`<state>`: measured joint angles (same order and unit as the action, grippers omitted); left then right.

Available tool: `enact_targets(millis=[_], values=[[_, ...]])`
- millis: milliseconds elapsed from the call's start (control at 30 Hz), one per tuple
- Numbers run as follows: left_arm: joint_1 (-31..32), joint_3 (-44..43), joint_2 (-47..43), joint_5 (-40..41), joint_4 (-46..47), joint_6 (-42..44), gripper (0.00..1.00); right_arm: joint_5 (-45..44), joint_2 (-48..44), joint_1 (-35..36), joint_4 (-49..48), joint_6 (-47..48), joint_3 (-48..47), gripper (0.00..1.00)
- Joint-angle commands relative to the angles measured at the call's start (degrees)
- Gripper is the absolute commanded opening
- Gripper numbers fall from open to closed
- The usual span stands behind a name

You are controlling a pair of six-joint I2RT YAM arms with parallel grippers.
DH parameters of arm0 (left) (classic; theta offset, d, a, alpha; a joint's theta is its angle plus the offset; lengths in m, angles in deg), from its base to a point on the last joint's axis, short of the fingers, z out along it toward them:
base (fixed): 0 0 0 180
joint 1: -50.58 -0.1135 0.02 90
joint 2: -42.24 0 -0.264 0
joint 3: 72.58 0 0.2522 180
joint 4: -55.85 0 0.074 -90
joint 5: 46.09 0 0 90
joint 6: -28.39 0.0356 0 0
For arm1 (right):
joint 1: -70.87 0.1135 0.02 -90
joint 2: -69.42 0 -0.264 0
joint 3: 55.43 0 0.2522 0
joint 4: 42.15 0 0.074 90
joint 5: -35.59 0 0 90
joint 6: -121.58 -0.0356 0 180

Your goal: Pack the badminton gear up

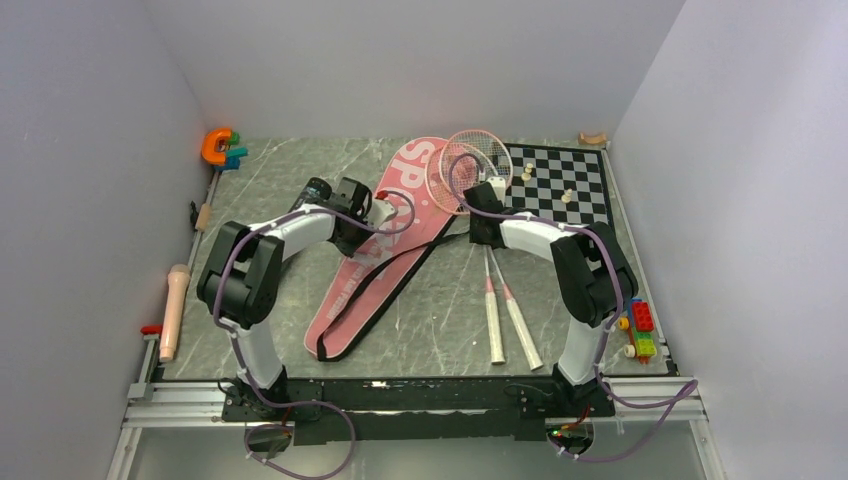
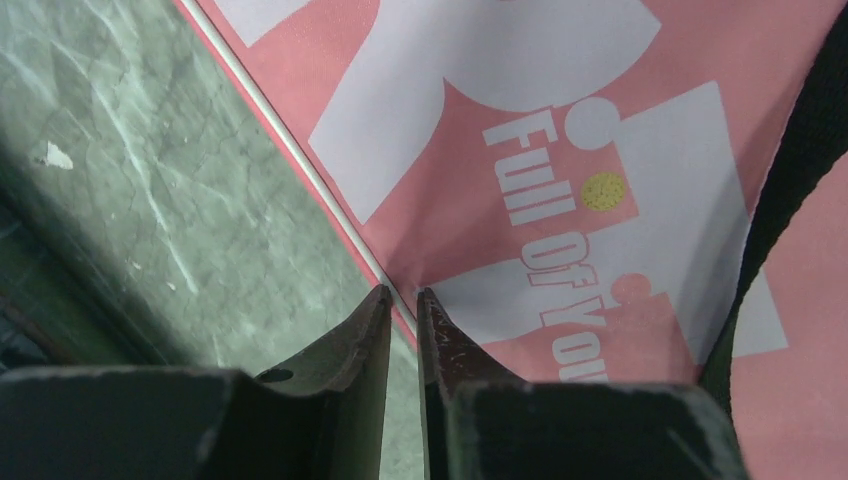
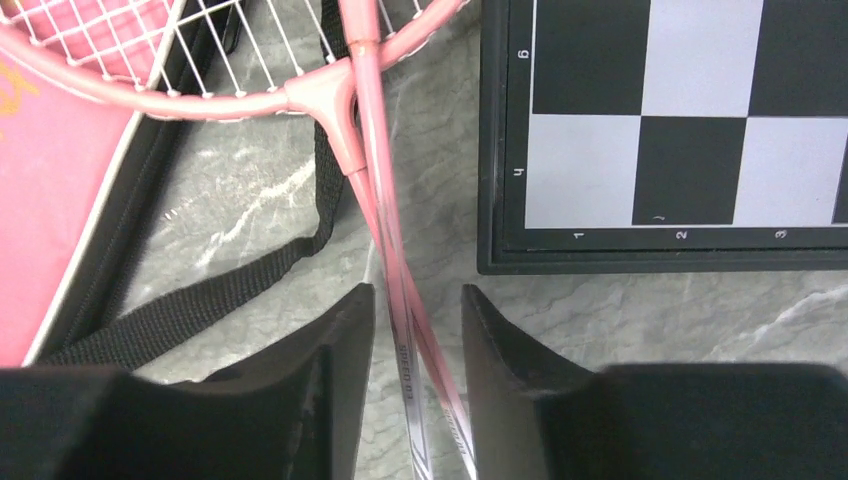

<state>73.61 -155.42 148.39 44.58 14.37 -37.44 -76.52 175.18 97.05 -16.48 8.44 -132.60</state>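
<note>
Pink and flat, the bag [image 1: 362, 283] lies slantwise on the table [image 1: 440, 310], with nothing visibly inside it. Both rackets [image 1: 494, 325] rest beside it, heads overlapping its top end, handles toward the arms. Packing is hardly started, I judge: the rackets have yet to go in and the bag to be closed. The left end effector [image 2: 402, 300] is pinched on the bag's white-piped edge. The right end effector [image 3: 417, 295] is released, straddling both racket shafts near the chessboard [image 3: 690, 120]. Readable: "SP" on the bag from above, "Fun Of You" close up, and digits along the chessboard's border. The shaft print is too small.
</note>
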Motion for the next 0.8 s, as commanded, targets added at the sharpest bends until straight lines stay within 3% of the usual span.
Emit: enact_targets(millis=[0, 133, 233, 433, 767], values=[[-1.3, 6.1, -2.2, 2.1, -4.6, 0.7, 0.19, 0.7, -0.6, -0.3, -1.3, -1.4, -2.3, 0.49], [-1.4, 8.0, -4.6, 1.9, -5.8, 0.8, 0.20, 0.3, -3.6, -0.3, 0.7, -3.1, -2.9, 0.72], [-1.7, 6.6, -8.1, 1.3, -6.7, 0.1, 0.29, 2.9, -7.9, -0.1, 2.0, -6.5, -2.9, 0.80], [-1.8, -0.8, -14.7, -2.3, -12.9, -2.5, 0.37, 14.4, -14.7, 4.9, -1.0, -14.2, 1.7, 0.81], [-1.1, 1.8, -18.7, -6.7, -11.1, -2.7, 0.39, 31.1, -4.3, 10.2, -11.4, -26.3, 4.1, 0.73]])
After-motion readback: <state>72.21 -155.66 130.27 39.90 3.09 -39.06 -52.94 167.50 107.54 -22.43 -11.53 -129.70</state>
